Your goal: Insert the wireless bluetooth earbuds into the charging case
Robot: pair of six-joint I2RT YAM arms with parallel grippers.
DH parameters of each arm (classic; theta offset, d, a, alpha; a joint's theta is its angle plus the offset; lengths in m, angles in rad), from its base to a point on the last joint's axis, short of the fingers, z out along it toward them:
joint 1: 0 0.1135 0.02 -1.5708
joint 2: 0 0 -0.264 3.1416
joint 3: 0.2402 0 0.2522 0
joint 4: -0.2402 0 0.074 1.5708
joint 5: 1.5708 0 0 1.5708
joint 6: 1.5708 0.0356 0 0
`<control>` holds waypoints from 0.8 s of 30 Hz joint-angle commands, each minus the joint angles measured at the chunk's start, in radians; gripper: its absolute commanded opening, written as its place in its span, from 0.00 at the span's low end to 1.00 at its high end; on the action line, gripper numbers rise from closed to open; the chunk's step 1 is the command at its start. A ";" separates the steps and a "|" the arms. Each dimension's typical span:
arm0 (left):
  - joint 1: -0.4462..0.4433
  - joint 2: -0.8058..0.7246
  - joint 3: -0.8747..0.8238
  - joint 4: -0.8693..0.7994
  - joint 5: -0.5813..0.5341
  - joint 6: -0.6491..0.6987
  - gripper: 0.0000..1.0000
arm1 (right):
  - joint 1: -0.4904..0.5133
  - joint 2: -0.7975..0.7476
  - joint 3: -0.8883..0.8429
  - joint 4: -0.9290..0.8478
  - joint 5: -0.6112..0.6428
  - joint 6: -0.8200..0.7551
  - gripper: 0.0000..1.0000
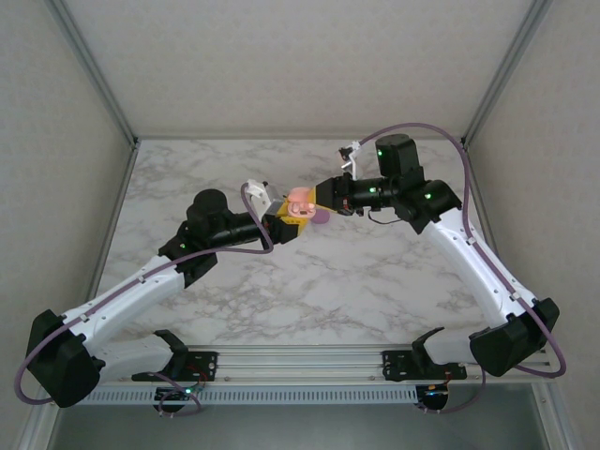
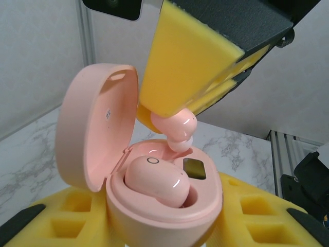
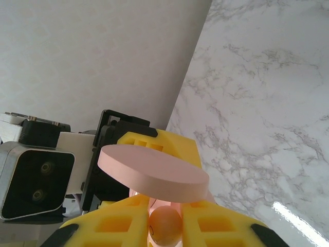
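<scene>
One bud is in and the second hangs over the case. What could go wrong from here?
1. The held earbud sits tilted in the right gripper, its tip just reaching the charging case beside the seated earbud. Pushed down like this, it may jam or slip out.
2. The right gripper's pads look close to the open lid. A nudge could twist the case in the left gripper.

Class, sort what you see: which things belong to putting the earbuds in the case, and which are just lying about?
In the job: pink charging case, open, in the left gripper; pink earbud seated inside; second pink earbud in the right gripper.
Lying about: purple item on the marble table.
</scene>
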 commanded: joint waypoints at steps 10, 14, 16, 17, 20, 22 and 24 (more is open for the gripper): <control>-0.012 0.002 0.027 0.087 0.015 -0.038 0.24 | 0.024 0.012 -0.020 0.009 0.042 -0.003 0.21; -0.012 0.005 0.025 0.101 0.013 -0.046 0.24 | 0.028 0.018 -0.002 -0.034 0.066 -0.028 0.24; -0.012 0.005 0.026 0.103 0.012 -0.048 0.24 | 0.028 0.019 0.008 -0.050 0.074 -0.037 0.26; -0.012 0.006 0.026 0.101 0.012 -0.046 0.24 | 0.028 0.018 0.013 -0.058 0.079 -0.042 0.27; -0.012 0.004 0.027 0.101 0.010 -0.046 0.24 | 0.027 0.018 0.025 -0.080 0.092 -0.052 0.29; -0.012 0.003 0.029 0.099 0.010 -0.046 0.24 | 0.028 0.018 0.029 -0.085 0.092 -0.056 0.29; -0.012 0.003 0.031 0.098 0.010 -0.044 0.24 | 0.028 0.015 0.034 -0.091 0.096 -0.057 0.30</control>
